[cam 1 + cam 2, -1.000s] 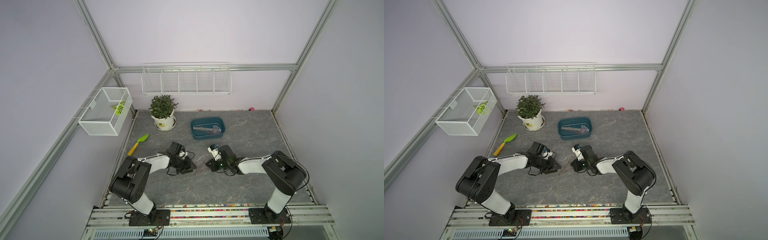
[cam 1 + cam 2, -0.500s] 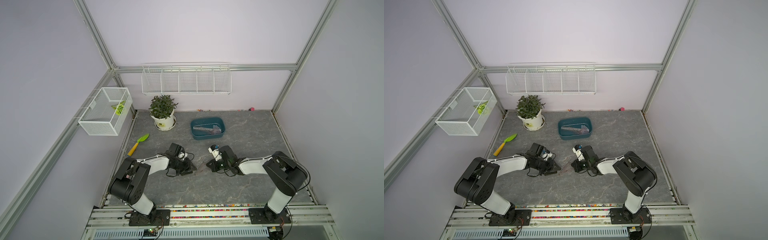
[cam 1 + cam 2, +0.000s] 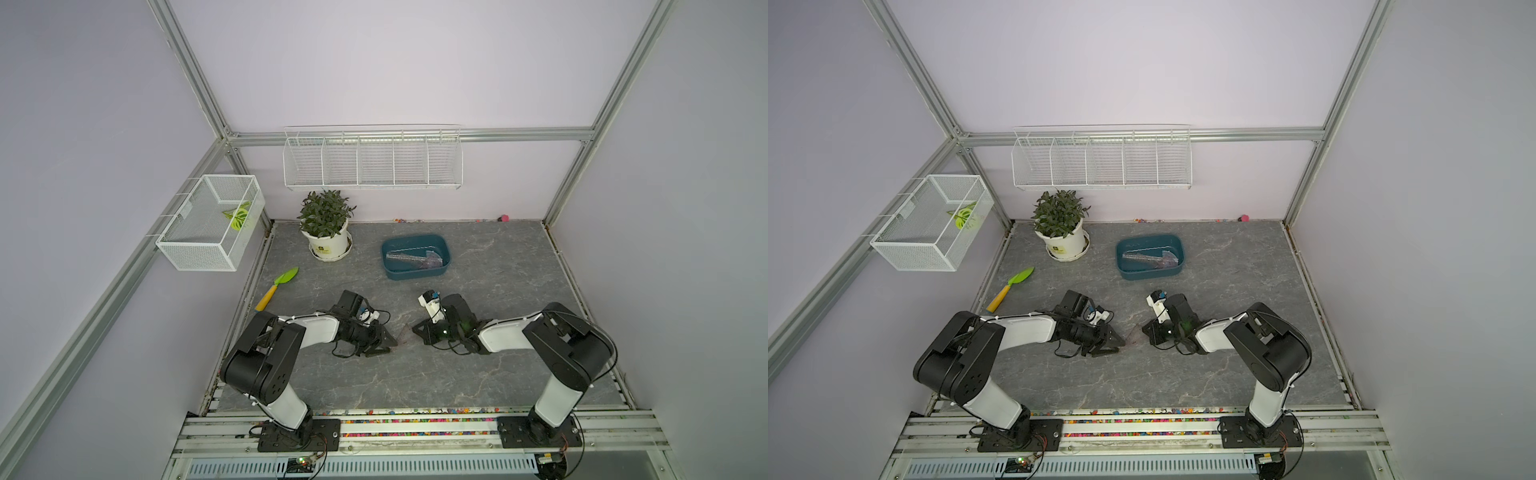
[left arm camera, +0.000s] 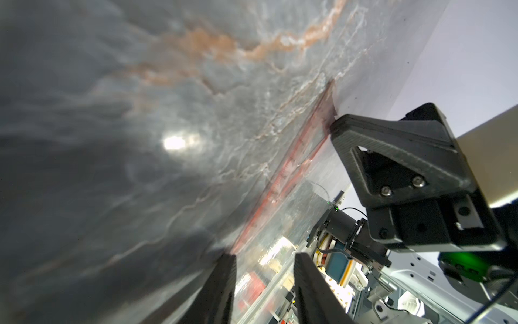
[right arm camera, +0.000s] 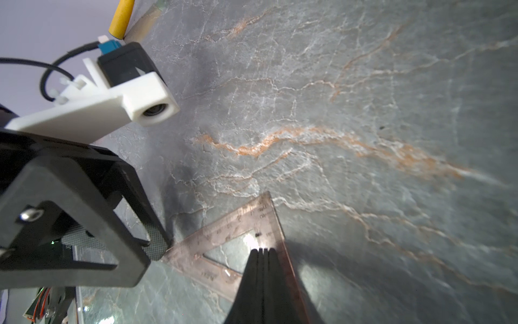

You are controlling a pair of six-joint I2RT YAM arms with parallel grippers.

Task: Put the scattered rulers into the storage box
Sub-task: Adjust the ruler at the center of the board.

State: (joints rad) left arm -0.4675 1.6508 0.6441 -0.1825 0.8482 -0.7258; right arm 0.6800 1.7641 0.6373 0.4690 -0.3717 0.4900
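A transparent purplish triangle ruler (image 5: 238,230) lies on the grey table between my two grippers, faint in both top views (image 3: 404,332) (image 3: 1133,332). My right gripper (image 5: 262,249) is shut, and its joined tips rest on the ruler's face. My left gripper (image 4: 263,254) is open. The ruler's near corner (image 4: 280,196) reaches in between its fingers (image 5: 157,242). The dark teal storage box (image 3: 444,249) (image 3: 1179,249) stands farther back with several rulers (image 3: 413,259) lying inside.
A green trowel (image 3: 282,280) with a yellow handle lies at the table's left edge. A potted plant (image 3: 328,241) stands left of the box. White wire baskets hang on the left wall (image 3: 208,224) and the back wall (image 3: 372,160).
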